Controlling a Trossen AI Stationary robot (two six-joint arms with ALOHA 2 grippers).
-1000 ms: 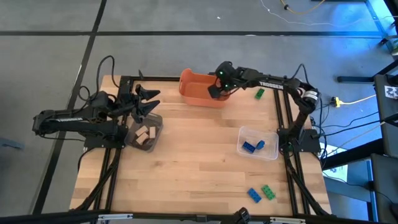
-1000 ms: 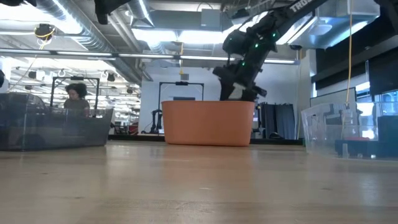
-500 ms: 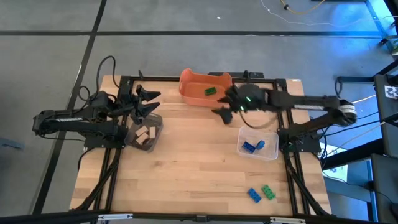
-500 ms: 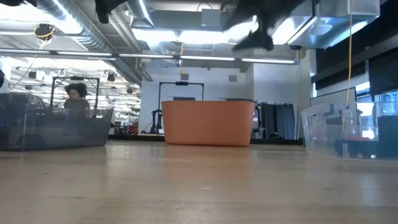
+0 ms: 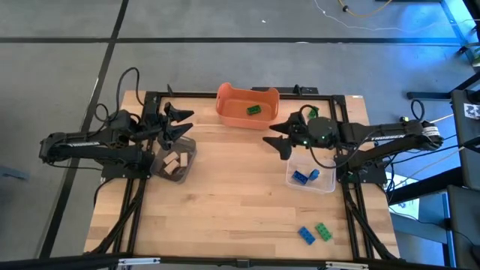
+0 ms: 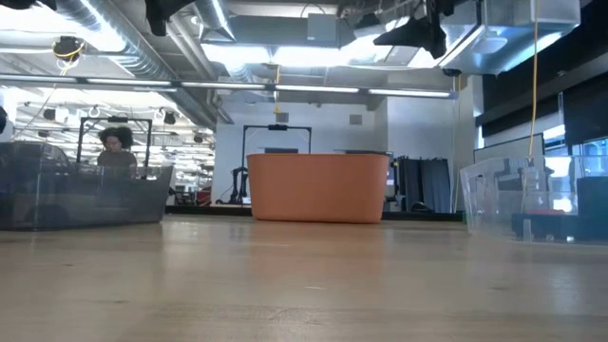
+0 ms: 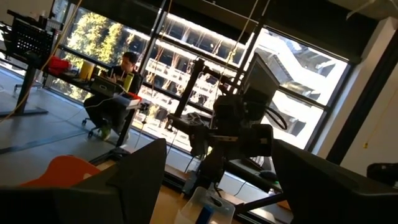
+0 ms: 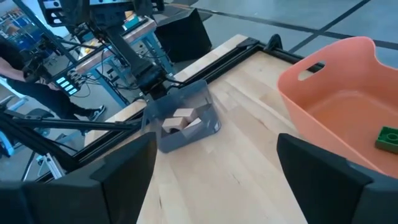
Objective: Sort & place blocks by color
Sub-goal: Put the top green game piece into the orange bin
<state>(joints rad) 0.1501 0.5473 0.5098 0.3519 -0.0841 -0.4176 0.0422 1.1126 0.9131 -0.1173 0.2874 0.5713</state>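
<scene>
A grey floor is framing the wooden bench point(image 5: 232, 202) in the high view, and behind it, in the low view, a bright workshop is showing, with a person point(image 6: 116, 150) sitting far back at the left.

My right claw point(image 5: 279, 139) is hanging above the bench just right of centre in the high view, its fingers standing wide apart and holding nothing. It is sitting between the orange tub point(image 5: 231, 110) at upper centre and the clear container point(image 5: 327, 184) to the lower right of it.

One green block point(image 5: 254, 110) is lying inside the orange tub; my right wrist view is catching it at the far right edge point(image 8: 388, 138). Two blue blocks point(image 5: 305, 176) are resting in the clear container. Down at the lower right of the bench, a blue block point(image 5: 307, 235) and a green block point(image 5: 322, 231) are lying side by side, loose on the wood.

My left claw point(image 5: 178, 122) is waiting at the left, spread open and empty, hovering above the dark container point(image 5: 190, 154) where the tan blocks point(image 5: 174, 163) are sitting.
</scene>
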